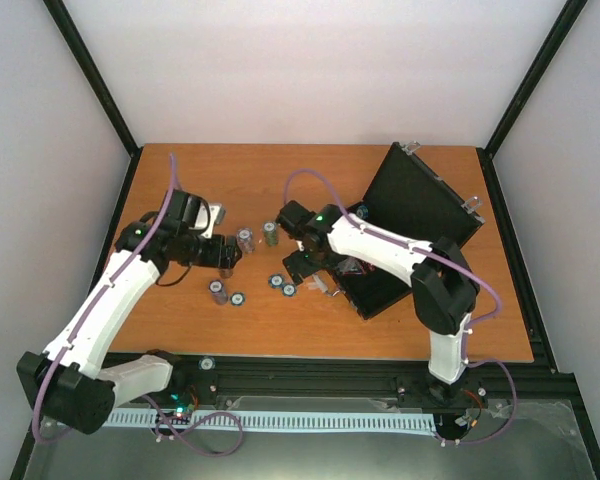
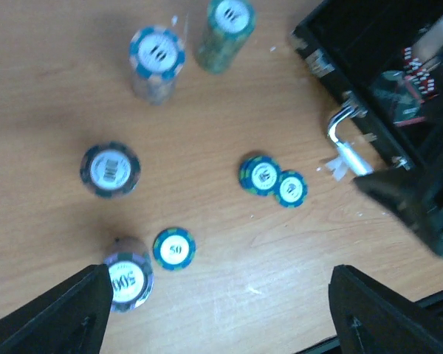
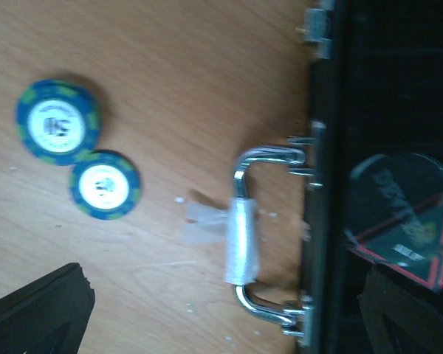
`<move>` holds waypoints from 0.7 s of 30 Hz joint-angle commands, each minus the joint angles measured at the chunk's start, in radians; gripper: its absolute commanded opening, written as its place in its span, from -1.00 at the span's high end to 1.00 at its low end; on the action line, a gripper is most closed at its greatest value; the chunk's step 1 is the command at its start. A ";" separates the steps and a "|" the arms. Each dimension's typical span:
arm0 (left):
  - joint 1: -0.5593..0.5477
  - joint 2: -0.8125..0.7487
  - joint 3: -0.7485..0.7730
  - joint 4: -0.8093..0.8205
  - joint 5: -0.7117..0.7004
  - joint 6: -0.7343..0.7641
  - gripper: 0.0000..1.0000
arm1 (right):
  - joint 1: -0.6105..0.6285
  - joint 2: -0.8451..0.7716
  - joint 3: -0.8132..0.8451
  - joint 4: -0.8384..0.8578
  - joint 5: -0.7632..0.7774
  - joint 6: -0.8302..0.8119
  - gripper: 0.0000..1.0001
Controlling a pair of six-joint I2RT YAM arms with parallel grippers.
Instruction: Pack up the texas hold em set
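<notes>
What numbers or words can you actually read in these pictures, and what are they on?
"10": blue chip stack
"50": single flat chip, one of the touching chip pair
"500", upside down: purple stack
Too blurred: green stack, dark stack, disc inside the case.

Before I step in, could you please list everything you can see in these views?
table: one, orange-brown wood, under everything
case: one, black, open with lid raised, right side of the table
handle: one, silver, on the case edge facing the chips
chip stacks: four, with blue, green, dark and purple tops, left of the case
loose chips: three, blue with white centres; one beside a stack, two touching near the handle
arms: two, white and black, reaching in from the near edge
left pincer: one, black, open, above the chips
right pincer: one, black, open, above the handle
</notes>
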 commanded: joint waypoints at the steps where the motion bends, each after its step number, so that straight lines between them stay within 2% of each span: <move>1: -0.046 -0.041 -0.038 -0.030 -0.132 -0.063 -0.62 | -0.070 -0.077 -0.061 0.054 0.011 -0.013 -1.00; 7: -0.083 0.015 -0.082 -0.002 -0.260 -0.225 -0.63 | -0.115 -0.079 -0.070 0.061 -0.003 -0.052 -1.00; 10: -0.089 0.058 -0.121 0.026 -0.242 -0.296 -0.62 | -0.123 -0.079 -0.070 0.059 -0.013 -0.065 -1.00; 16: -0.090 0.040 -0.261 0.133 -0.228 -0.407 -0.50 | -0.148 -0.102 -0.086 0.056 -0.008 -0.083 -1.00; 21: -0.090 0.043 -0.326 0.172 -0.239 -0.473 -0.55 | -0.178 -0.118 -0.098 0.054 -0.014 -0.106 -1.00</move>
